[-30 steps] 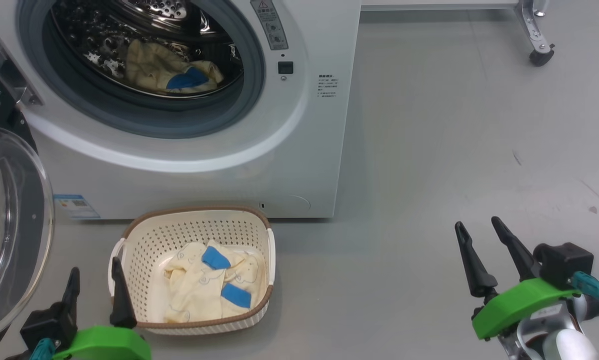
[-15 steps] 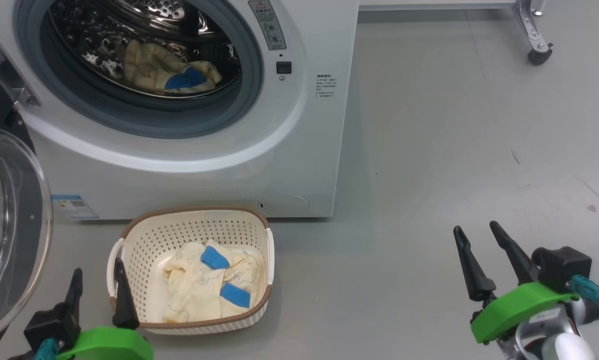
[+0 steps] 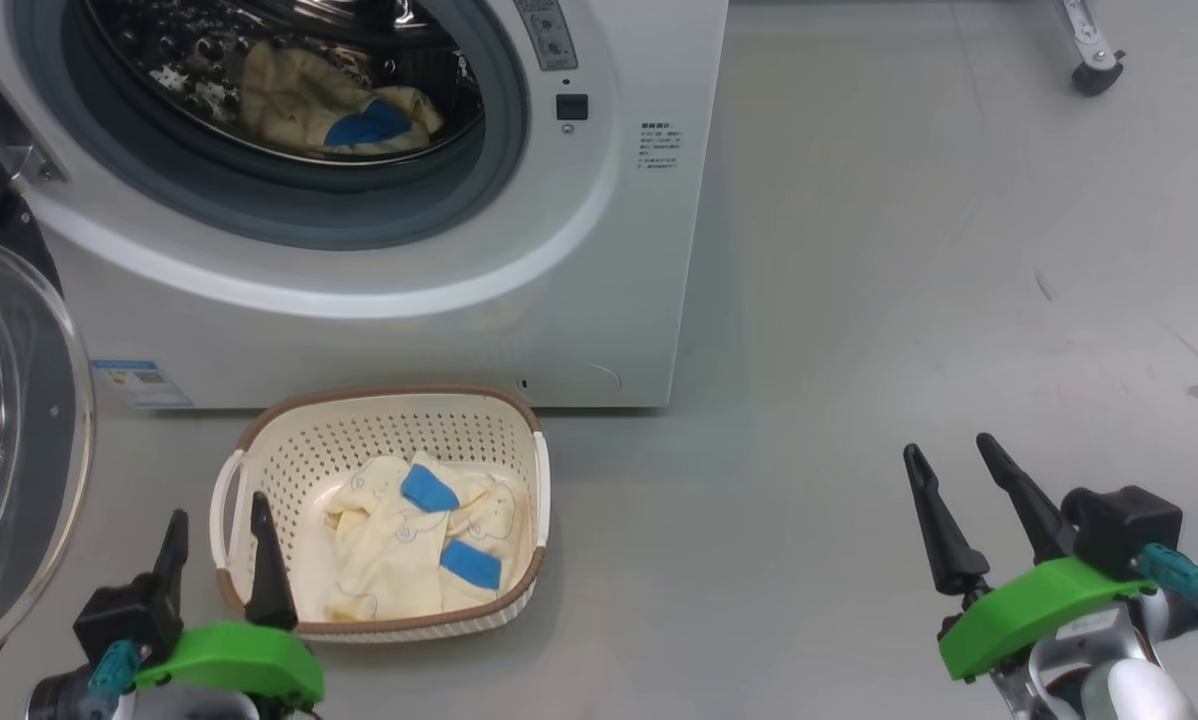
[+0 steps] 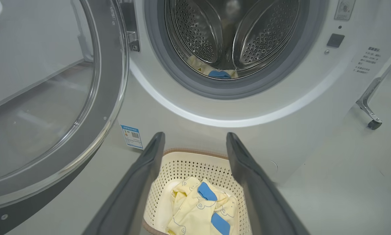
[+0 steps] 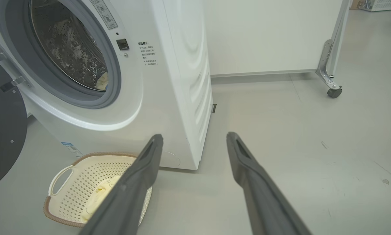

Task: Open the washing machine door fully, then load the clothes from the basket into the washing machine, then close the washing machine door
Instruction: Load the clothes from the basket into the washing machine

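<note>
The washing machine [image 3: 599,250] stands with its door [image 3: 19,450] swung wide open to the left. One pale yellow garment with a blue patch [image 3: 329,105] lies in the drum. The basket [image 3: 389,400] sits on the floor in front of the machine and holds more clothes [image 3: 409,545]. My left gripper [image 3: 217,512] is open at the basket's near left corner, and in the left wrist view its fingers [image 4: 195,134] frame the basket [image 4: 189,166] and the clothes [image 4: 195,209]. My right gripper [image 3: 947,447] hangs open over bare floor, far right of the basket.
A metal leg with a caster [image 3: 1097,75] stands at the far right, beside a white panel [image 5: 264,36] behind the machine. Grey floor [image 3: 859,350] stretches to the machine's right. The open door [image 4: 110,81] reaches out on the left, close to my left arm.
The whole head picture has shifted up a little, so the camera moved. My left gripper has edged right, closer to the basket's corner. Both grippers stay open.
</note>
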`<state>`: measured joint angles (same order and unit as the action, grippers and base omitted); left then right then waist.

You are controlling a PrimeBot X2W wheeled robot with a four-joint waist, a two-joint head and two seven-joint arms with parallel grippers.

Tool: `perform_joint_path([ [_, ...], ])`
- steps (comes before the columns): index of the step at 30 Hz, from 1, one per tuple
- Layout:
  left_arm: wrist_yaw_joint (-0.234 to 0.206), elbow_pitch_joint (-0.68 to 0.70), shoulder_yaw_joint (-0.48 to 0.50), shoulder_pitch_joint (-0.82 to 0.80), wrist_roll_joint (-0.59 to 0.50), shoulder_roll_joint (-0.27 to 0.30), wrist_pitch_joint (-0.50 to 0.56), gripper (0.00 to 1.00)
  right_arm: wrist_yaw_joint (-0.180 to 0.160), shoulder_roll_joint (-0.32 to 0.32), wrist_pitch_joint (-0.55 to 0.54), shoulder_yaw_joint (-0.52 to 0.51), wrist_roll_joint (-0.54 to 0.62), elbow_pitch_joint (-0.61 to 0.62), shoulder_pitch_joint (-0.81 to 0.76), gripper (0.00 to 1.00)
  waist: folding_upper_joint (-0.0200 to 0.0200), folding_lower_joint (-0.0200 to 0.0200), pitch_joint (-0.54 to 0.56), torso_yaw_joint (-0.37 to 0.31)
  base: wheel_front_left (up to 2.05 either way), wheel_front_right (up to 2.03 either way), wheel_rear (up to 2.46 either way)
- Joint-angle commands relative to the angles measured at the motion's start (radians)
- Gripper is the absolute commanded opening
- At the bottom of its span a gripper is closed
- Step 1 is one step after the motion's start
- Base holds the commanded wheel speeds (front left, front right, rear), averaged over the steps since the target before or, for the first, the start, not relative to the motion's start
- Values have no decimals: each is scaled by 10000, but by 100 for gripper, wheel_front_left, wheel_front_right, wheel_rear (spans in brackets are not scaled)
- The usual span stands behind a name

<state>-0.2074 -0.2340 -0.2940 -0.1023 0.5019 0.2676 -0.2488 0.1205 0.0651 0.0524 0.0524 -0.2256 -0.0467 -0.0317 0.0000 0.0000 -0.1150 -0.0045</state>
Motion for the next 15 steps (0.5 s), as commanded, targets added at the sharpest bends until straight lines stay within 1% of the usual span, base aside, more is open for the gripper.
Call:
perform_joint_path([
  [1, 40, 165, 370, -605, -15, 137, -11, 100, 102, 112, 24, 216, 42, 404, 489, 100, 0, 0, -197, -3, 0, 0, 0],
  [6, 330, -531, 299, -1441, 115, 84, 146, 100, 102, 144, 75, 300, 9, 478, 827, 100, 0, 0, -949, -75, 0, 0, 0],
  [15, 1248, -2540, 41, -3386, 268, 33, 298, 100, 102, 247, 337, 574, -84, 514, 1768, 100, 0, 0, -2859, -343, 0, 0, 0],
])
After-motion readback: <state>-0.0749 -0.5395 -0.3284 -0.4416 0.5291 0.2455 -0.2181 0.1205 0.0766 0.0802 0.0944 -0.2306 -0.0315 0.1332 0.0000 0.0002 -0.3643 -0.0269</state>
